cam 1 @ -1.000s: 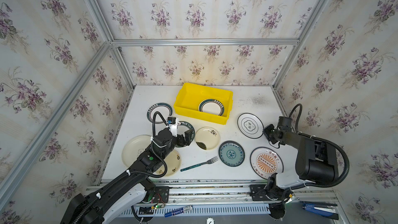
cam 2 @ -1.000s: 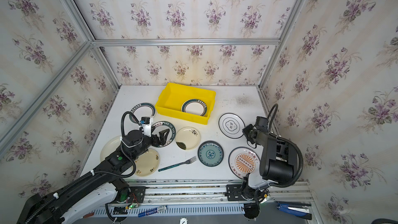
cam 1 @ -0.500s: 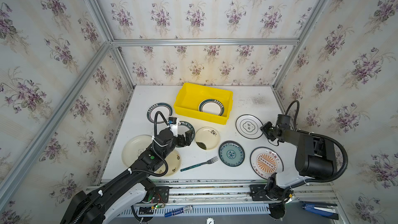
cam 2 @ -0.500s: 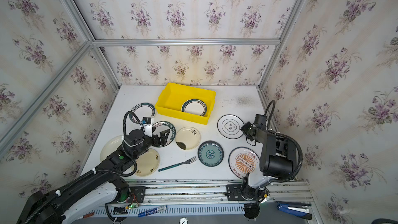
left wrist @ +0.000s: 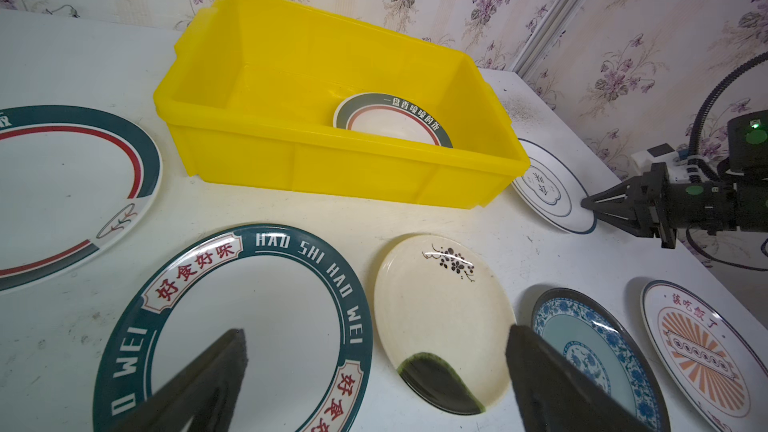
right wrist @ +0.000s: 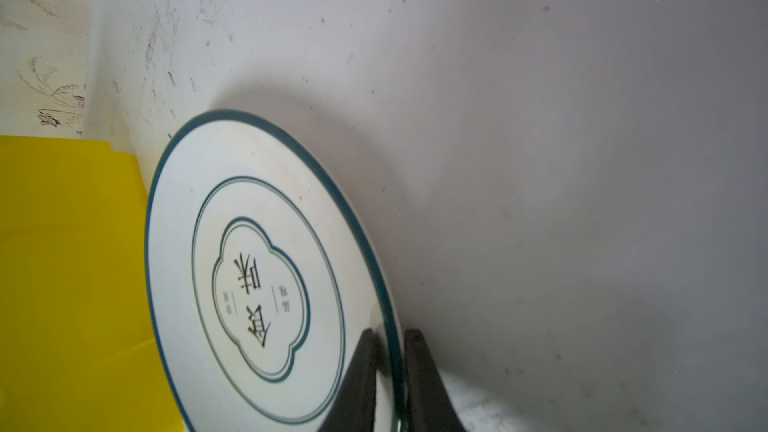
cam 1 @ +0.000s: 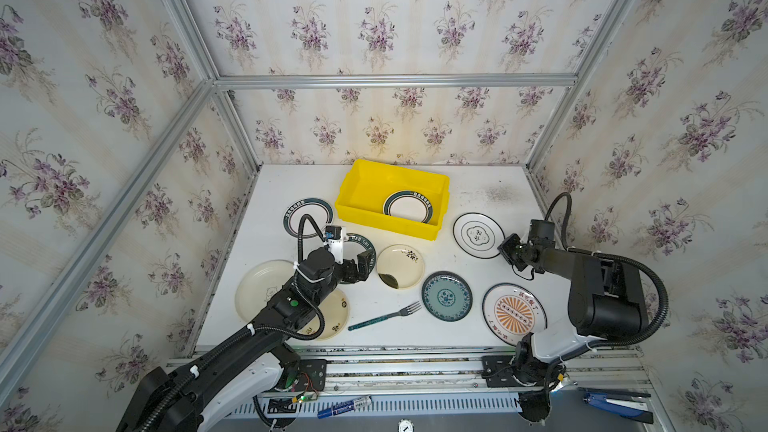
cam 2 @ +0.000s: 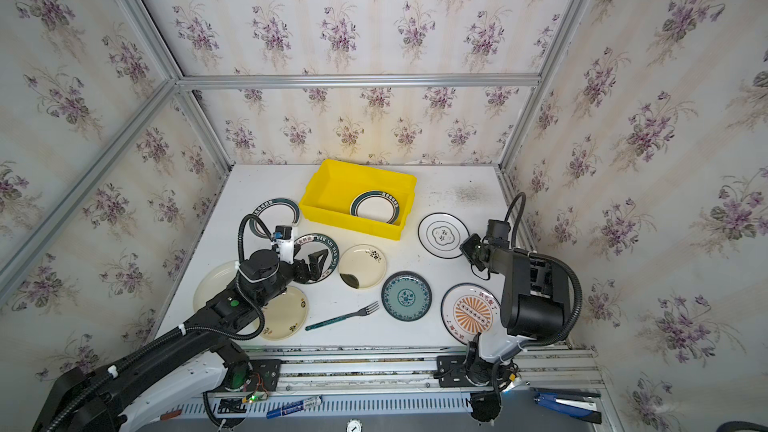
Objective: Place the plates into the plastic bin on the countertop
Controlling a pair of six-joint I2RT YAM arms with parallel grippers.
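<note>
A white plate with a thin teal rim (cam 1: 478,234) (right wrist: 249,268) lies on the countertop (cam 1: 478,184) just right of the yellow plastic bin (cam 1: 374,222) (left wrist: 332,168). My right gripper (cam 1: 503,248) (right wrist: 390,332) is closing on its near rim, one finger above and one below. A teal-rimmed plate (cam 1: 408,206) lies inside the bin. My left gripper (cam 1: 361,263) (left wrist: 376,330) hangs open above the gap between the lettered teal-rimmed plate (left wrist: 249,326) and the cream plate (left wrist: 440,309), holding nothing.
More plates lie around: a teal-rimmed one (cam 1: 308,217) left of the bin, two cream ones (cam 1: 262,288) (cam 1: 332,317) under the left arm, a teal patterned one (cam 1: 446,296) and an orange sunburst one (cam 1: 514,313). A glittery fork (cam 1: 384,317) lies near the front edge.
My right gripper has closed further around the white plate's rim and shifted slightly toward the bin. The left arm has barely moved.
</note>
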